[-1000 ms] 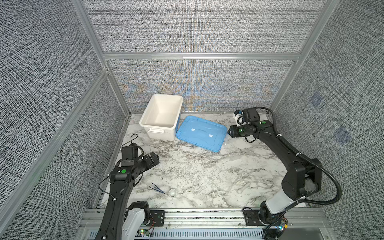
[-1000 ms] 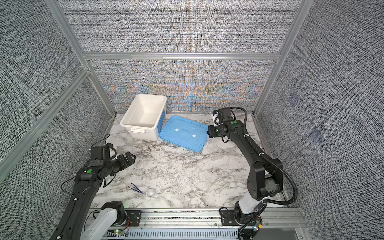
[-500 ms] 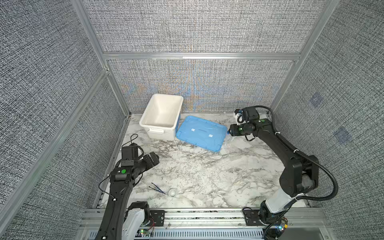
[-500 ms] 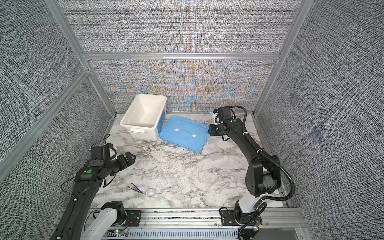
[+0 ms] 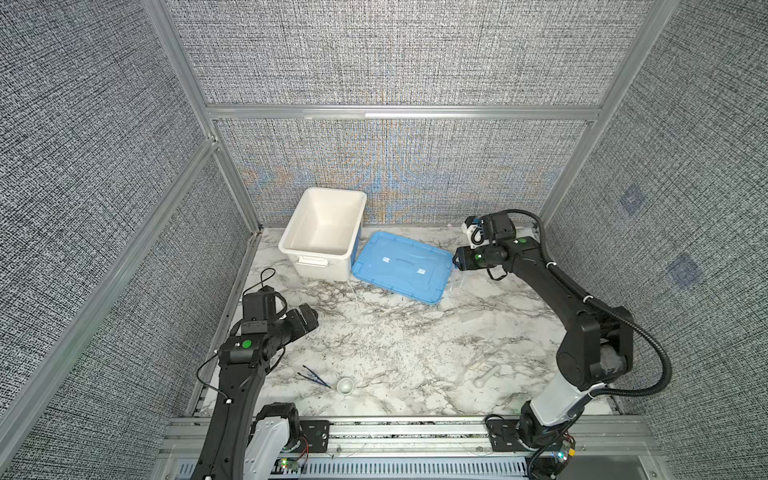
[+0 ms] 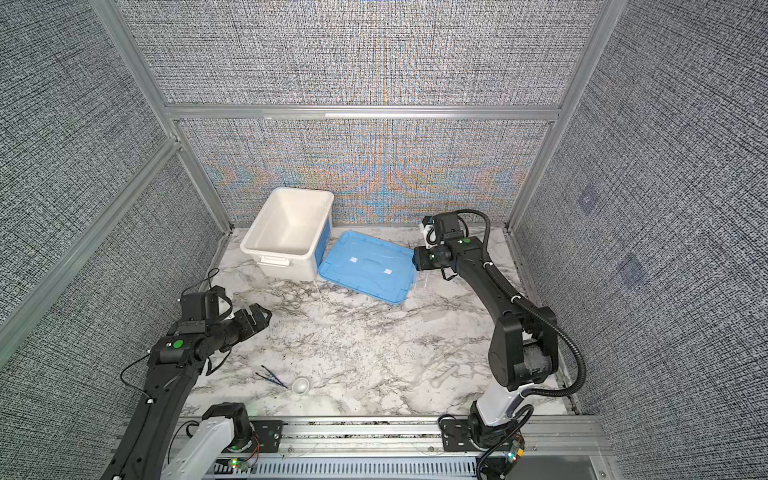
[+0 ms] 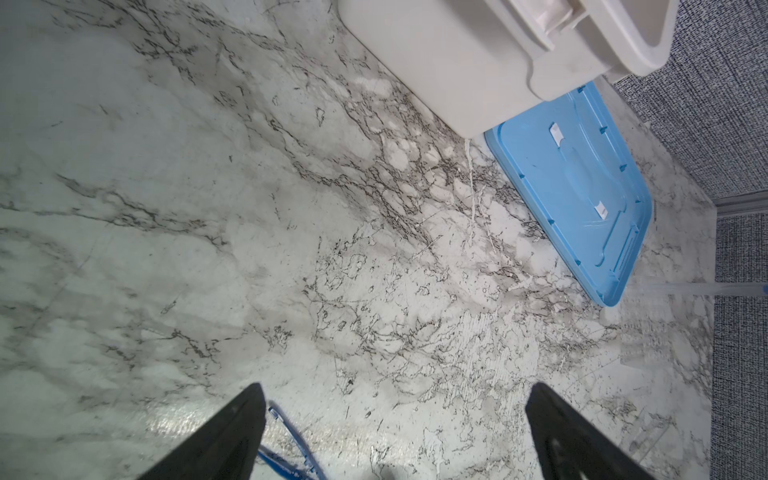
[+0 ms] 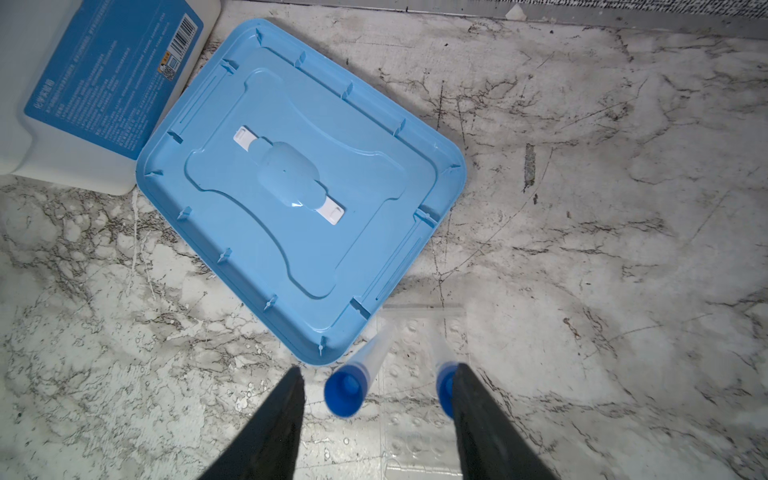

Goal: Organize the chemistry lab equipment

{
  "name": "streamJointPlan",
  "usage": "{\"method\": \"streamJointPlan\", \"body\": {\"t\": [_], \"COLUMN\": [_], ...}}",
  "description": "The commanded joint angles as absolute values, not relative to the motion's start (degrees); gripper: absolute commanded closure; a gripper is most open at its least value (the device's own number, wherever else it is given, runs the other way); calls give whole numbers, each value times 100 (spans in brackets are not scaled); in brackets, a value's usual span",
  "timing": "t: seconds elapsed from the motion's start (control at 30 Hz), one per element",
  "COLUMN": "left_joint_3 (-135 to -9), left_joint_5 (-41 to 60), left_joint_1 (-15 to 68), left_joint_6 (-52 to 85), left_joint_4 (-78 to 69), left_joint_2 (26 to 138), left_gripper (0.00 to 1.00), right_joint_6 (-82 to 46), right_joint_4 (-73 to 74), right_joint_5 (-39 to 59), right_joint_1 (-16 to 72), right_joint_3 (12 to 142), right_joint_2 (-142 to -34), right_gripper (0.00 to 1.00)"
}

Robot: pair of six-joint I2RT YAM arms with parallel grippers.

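At about one o'clock on the counter [image 5: 395, 340], just off the corner of the blue lid [image 8: 291, 187], your right pincer [image 8: 378, 370] hangs over the two clear tubes [image 8: 345, 395]. Its jaws are parted and grip nothing. One blue cap sits between them, clear of the finger on its side; the other cap is half hidden behind the opposite finger, so you cannot tell if it touches.

This looks like the approach to the first pick. The white tub [image 5: 324, 272] at eleven o'clock appears empty.

For the next move, centre on a single cap, come down, clench and lift straight along the tube's axis. Both tubes lean and seem to stand in a clear dimpled tray [image 8: 419, 419]. It looks thin and light, so it may rise with the tube. The tubes are smooth, tapering plastic, so grip near the cap.

Your left pincer [image 7: 397, 386] is spread wide above the counter at eight o'clock, holding nothing. The tweezers [image 5: 314, 376] lie at seven o'clock with the small round dish [image 5: 345, 385] just beside them. They are thin and flat on the surface, so they will need a low pinch. A whitish rod-shaped piece [image 5: 485, 376] rests at five o'clock. It is pale against the veined, scuffed marble pattern and easy to lose.
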State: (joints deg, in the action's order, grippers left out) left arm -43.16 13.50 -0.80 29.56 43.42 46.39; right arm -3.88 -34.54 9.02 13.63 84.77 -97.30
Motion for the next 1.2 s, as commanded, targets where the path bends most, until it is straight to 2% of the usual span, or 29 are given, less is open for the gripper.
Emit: {"method": "streamJointPlan", "body": {"t": [0.0, 0.13, 0.3, 0.53, 0.93, 1.0, 1.07, 1.17], "left_joint_3": [-4299, -4297, -4309, -4273, -4271, -4249, -4261, -4179], "left_joint_5": [1336, 1325, 1226, 1217, 1283, 1330, 1694, 2558], "left_joint_1": [-79, -77, -77, -69, -51, -41, -35, -7], "left_joint_6": [2936, 2944, 2964, 2980, 2996, 2999, 2891, 2853], "left_joint_4": [4315, 4307, 4341, 4314, 4289, 4285, 4276, 4048], "left_joint_2": [4632, 4606, 4597, 4457, 4441, 4407, 4403, 4443], "left_gripper": [1, 1, 1, 1, 1, 1, 1, 2], "right_joint_6": [-306, -191, -95, -114, -167, -32, 154, -34], "right_joint_4": [-3724, -3719, -3583, -3629, -4814, -4936, -5197, -5686], "right_joint_5": [973, 966, 1061, 1142, 914, 1084, 1326, 1242], "right_joint_1": [1368, 1369, 1370, 1354, 1398, 1404, 1432, 1505], "right_joint_3": [8512, 8440, 8328, 8349, 7546, 7160, 6900, 6756], "right_joint_2": [-9715, -9544, -9263, -8947, -7156, -6759, -6557, -6427], "right_gripper": [44, 42, 34, 33, 32, 44, 47, 41]}}
